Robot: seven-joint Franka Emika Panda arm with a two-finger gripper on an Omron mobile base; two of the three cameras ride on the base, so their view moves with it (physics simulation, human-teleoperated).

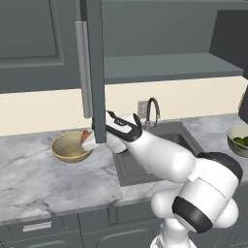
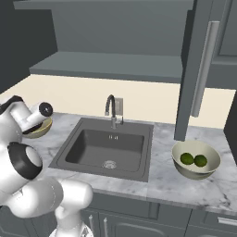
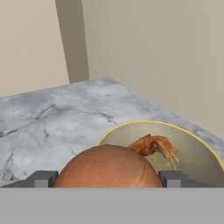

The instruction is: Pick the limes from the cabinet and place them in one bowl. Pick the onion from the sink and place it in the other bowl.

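Over the golden-tan bowl's (image 3: 199,151) near rim, the gripper (image 3: 107,178) is clamped on the onion (image 3: 107,168).

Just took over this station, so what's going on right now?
The gripper is shut on the onion and holds it over the near rim of the golden-tan bowl, left of the sink. The onion is not yet released. Both limes already lie in the pale bowl on the counter right of the sink. The cabinet door stands open.
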